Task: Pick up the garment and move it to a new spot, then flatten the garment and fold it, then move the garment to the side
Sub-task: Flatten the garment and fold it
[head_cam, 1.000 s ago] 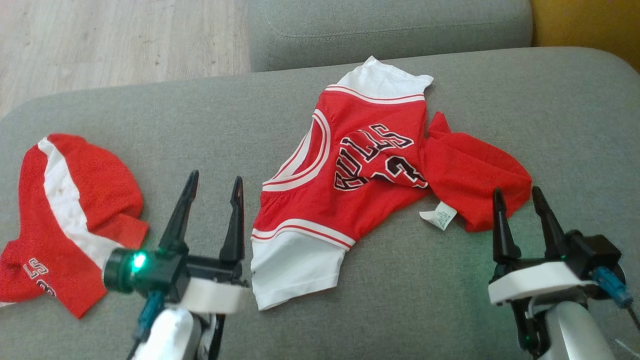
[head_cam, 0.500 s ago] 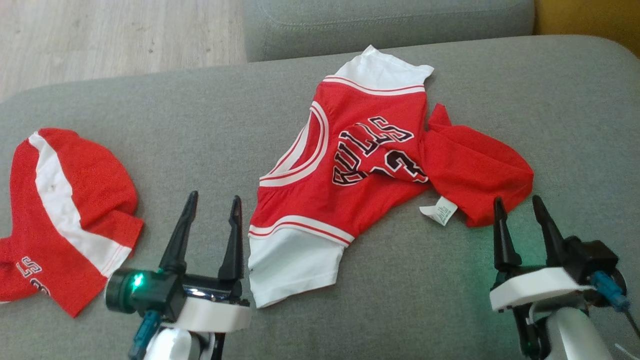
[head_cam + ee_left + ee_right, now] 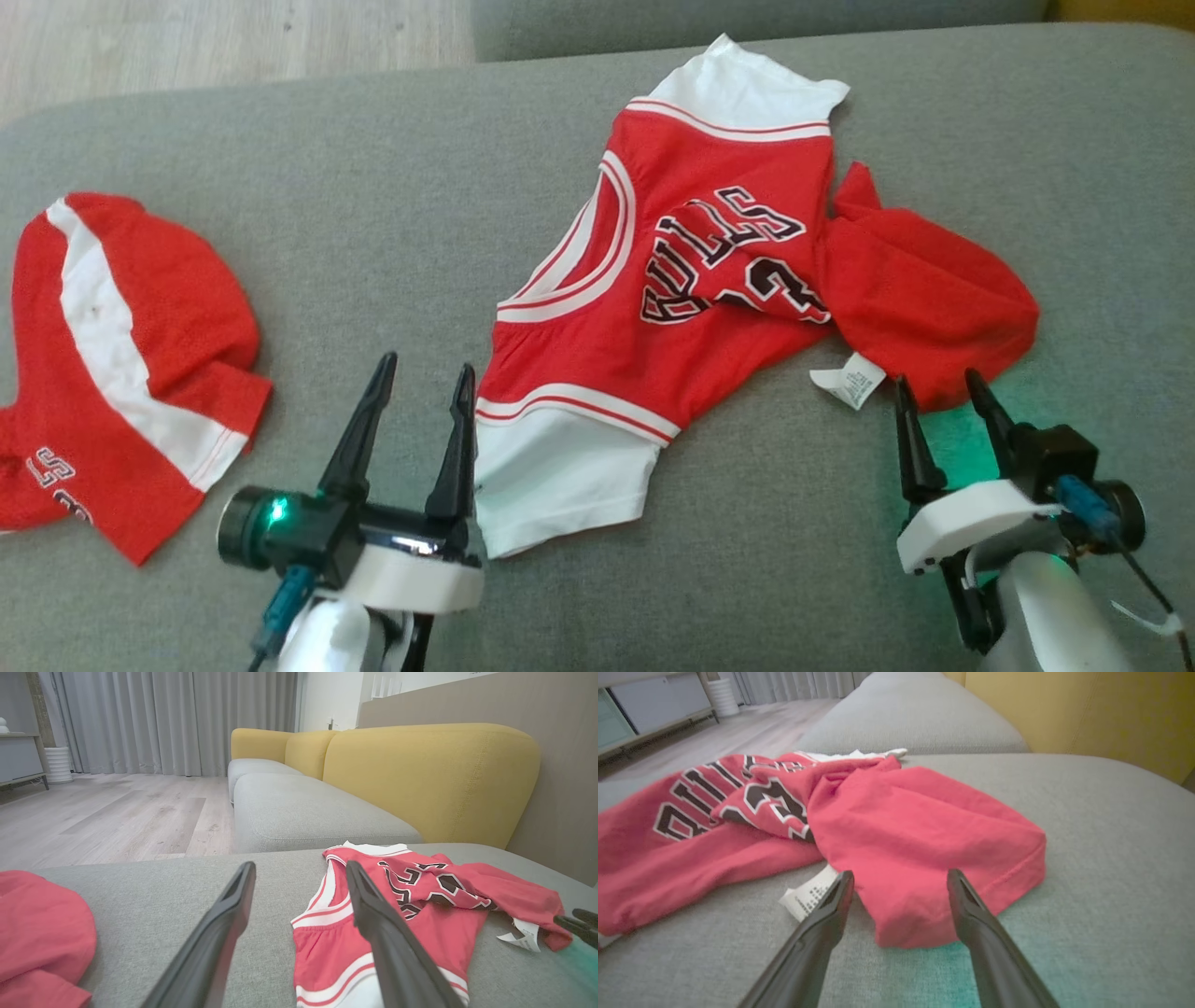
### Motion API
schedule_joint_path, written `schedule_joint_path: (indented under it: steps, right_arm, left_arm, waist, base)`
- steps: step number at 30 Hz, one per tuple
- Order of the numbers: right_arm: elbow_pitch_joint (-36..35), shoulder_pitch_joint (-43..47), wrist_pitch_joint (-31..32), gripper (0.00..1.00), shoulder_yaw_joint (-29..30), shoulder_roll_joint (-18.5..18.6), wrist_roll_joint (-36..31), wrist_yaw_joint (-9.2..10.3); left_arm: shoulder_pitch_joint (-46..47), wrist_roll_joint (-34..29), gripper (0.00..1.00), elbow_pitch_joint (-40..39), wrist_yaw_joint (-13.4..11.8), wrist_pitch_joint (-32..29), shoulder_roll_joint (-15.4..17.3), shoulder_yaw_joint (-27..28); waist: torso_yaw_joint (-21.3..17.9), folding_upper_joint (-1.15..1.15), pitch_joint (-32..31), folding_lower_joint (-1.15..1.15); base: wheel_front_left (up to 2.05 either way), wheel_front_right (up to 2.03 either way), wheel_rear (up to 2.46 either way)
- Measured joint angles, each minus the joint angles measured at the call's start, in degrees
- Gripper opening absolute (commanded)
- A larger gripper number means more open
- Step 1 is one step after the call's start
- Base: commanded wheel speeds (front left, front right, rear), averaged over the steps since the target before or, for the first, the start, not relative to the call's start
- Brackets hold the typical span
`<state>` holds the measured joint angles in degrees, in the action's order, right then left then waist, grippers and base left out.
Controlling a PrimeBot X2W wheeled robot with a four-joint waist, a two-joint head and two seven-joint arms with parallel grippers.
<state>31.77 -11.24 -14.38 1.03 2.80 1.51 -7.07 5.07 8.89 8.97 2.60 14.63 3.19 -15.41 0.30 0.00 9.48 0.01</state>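
You see the garment (image 3: pixel 672 308), a red and white jersey w/ black letters, lying crumpled on the grey sofa seat (image 3: pixel 327 187), around the middle and a bit to the right. One white edge points to the far side, the other to the near side. The right part is folded over into a red lump, and a white label (image 3: pixel 848 381) sticks out under it.

Your left gripper (image 3: pixel 426 364) is open, w/ nothing between the fingers. It is low over the seat, just left of the near white edge. Its right finger is at this edge, but touching or not, I cannot tell.

Your right gripper (image 3: pixel 935 378) is open too and holds nothing. In the right wrist view the folded red corner lies just in front, btw. the two finger tips, and the label is beside the finger on that view's left. Green light falls on the seat there.

Another red cloth (image 3: pixel 121 364) w/ a white stripe lies at the far left of the seat, well apart from the garment.
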Motion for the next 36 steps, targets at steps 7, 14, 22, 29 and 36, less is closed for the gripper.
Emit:
schedule_joint_path:
  steps: [7,14,22,29,36]
  right_arm:
    - [9.3,-2.9,0.0,1.00,0.8,0.0,-0.1,0.00]
    - [14.7,-7.5,-0.5,0.00,0.4,0.0,0.3,0.00]
    - [5.8,-6.8,-0.4,0.00,2.4,0.0,0.4,0.00]
    - [-4.9,-5.5,-0.4,0.00,5.4,0.0,-0.2,0.00]
    - [-10.8,-6.6,-0.3,0.00,5.9,1.2,-1.5,0.00]
  left_arm:
    - [1.8,0.0,1.00,0.1,0.4,0.0,-0.2,0.0]
    - [1.8,0.2,1.00,0.2,0.3,0.0,-0.2,0.0]
    - [1.8,0.3,1.00,0.4,-0.2,0.0,-0.2,0.0]
    - [1.7,0.5,1.00,0.4,-0.4,0.0,-0.2,0.0]
    - [1.8,1.3,1.00,0.2,-0.6,0.0,-0.3,-0.7]
  waist:
    - [0.8,0.00,1.1,0.00]
    - [0.2,0.00,1.2,0.00]
    - [-1.2,0.00,-0.2,-0.01]
    - [-1.3,0.00,-1.3,-0.01]
    - [0.0,0.00,-1.0,-0.01]
  base:
    - [0.00,0.00,0.00]
    - [0.00,0.00,0.00]
    - [0.00,0.00,0.00]
    - [0.00,0.00,0.00]
    - [0.00,0.00,0.00]
